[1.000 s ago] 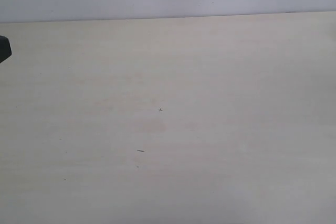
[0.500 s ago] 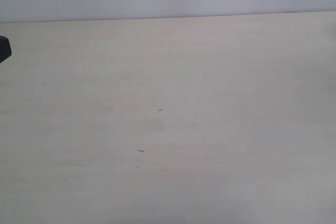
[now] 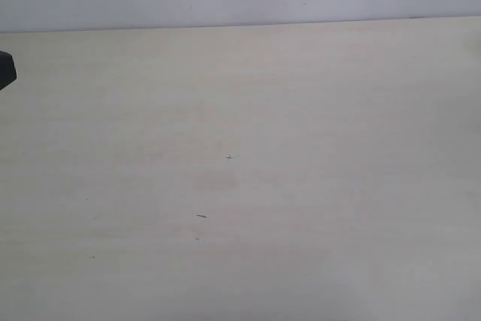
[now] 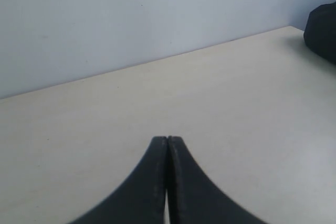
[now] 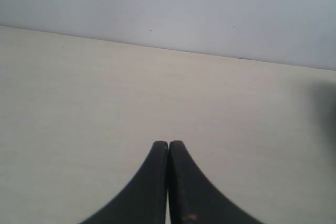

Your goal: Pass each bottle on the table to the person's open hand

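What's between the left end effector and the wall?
Only bare table lies between the left end effector and the wall, as the left wrist view shows.

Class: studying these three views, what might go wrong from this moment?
1. Both the left hand and right hand are shut; neither could take a bottle without opening first.
2. No bottle or person's palm shows on the table, so any reach now would be blind.

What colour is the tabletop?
The table is pale beige with faint wood grain, best seen in the exterior view.
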You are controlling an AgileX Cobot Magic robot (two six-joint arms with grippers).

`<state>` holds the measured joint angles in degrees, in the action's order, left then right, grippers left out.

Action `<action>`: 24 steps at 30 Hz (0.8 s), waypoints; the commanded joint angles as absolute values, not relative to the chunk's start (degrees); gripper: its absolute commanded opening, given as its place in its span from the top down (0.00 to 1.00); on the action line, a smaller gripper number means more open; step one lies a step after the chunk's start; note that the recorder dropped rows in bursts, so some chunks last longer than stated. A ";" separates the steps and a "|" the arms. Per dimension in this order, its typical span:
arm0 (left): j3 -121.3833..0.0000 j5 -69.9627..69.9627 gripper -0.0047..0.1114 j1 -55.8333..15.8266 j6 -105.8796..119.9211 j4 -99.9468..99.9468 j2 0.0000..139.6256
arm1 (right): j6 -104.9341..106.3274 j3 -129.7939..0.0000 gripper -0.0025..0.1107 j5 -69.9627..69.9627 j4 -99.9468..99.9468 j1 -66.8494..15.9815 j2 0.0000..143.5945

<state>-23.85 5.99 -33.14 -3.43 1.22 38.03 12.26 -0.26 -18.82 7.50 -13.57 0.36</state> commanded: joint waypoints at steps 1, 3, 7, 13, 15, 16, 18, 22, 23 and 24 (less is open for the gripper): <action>-23.67 5.91 0.95 -30.46 -3.31 1.42 37.33 | 12.25 0.00 0.98 -17.97 7.56 -13.15 0.00; -23.67 5.91 0.95 -26.86 -3.31 1.42 36.17 | 12.25 0.00 0.98 -17.97 7.56 -13.15 0.00; -23.54 9.07 0.95 -17.48 -3.70 1.42 30.77 | 12.36 0.00 0.98 -17.97 7.55 -13.15 0.00; -20.11 15.50 0.95 -5.13 -4.84 1.31 18.44 | 12.36 0.00 0.98 -17.97 7.55 -13.15 0.00; -17.91 15.50 0.95 -3.06 -4.84 1.31 14.66 | 12.36 0.00 0.98 -17.97 7.55 -13.15 0.00; -16.77 15.50 0.95 -2.33 -4.84 1.31 12.54 | 12.36 0.00 0.98 -17.97 7.55 -13.15 0.00; -14.29 15.50 0.95 -1.63 -4.84 1.31 8.50 | 12.36 0.00 0.98 -17.97 7.55 -13.15 0.00; -10.02 15.50 0.95 -1.63 -4.84 1.31 1.92 | 12.36 0.00 0.98 -17.97 7.55 -13.15 0.00; -8.89 15.50 0.95 -1.63 -4.73 1.31 0.58 | 12.36 0.00 0.98 -17.97 7.55 -13.15 0.00; -7.82 15.50 0.95 -1.63 -4.73 1.42 0.00 | 12.36 0.00 0.98 -17.97 7.55 -13.15 0.00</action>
